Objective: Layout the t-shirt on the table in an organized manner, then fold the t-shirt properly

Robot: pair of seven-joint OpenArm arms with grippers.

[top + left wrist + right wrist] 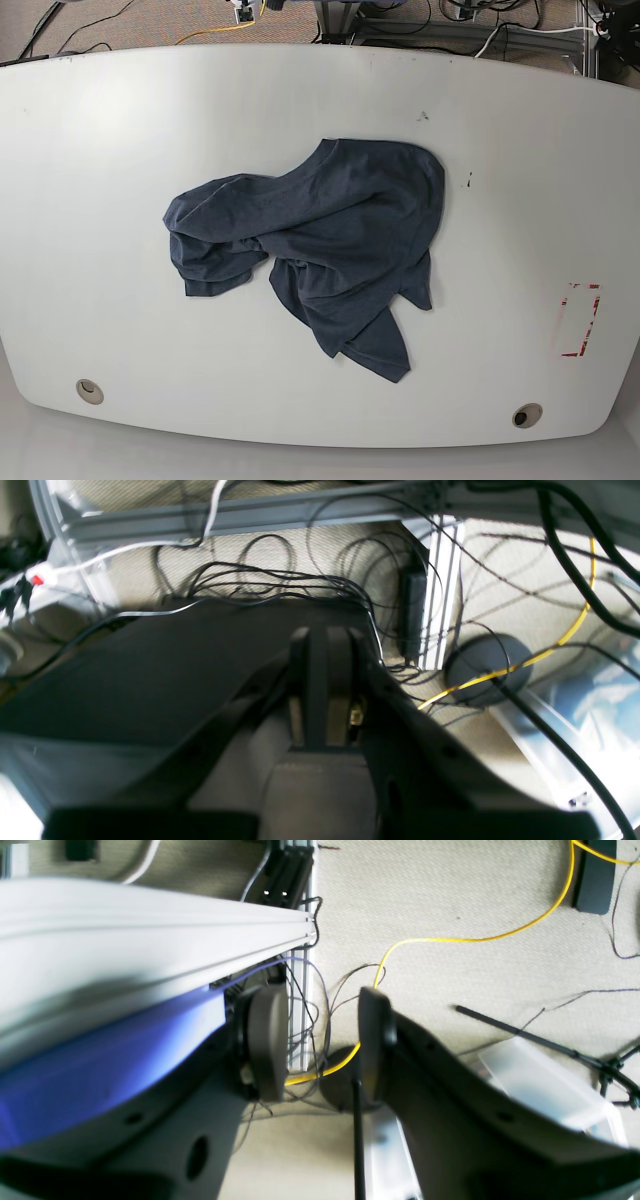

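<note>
Navy t-shirt crumpled in a heap near the middle of the white table, bunched into a thick roll on the base view's left, spreading wider toward upper right, one flap trailing down toward the near edge. Not laid flat, not folded. Red rectangular mark well apart from the cloth on the base view's right; two round grommet holes near the front edge, one at each corner.

Only the tips of both grippers visible at the top edge of the base view. Left gripper clenched, fingers pressed together, nothing between them, hanging over a floor tangled with dark cables (picture blurred). Right gripper parted, pads apart with only carpet and a yellow cable visible through the gap, holding nothing, just beside a pale aluminium rail.
</note>
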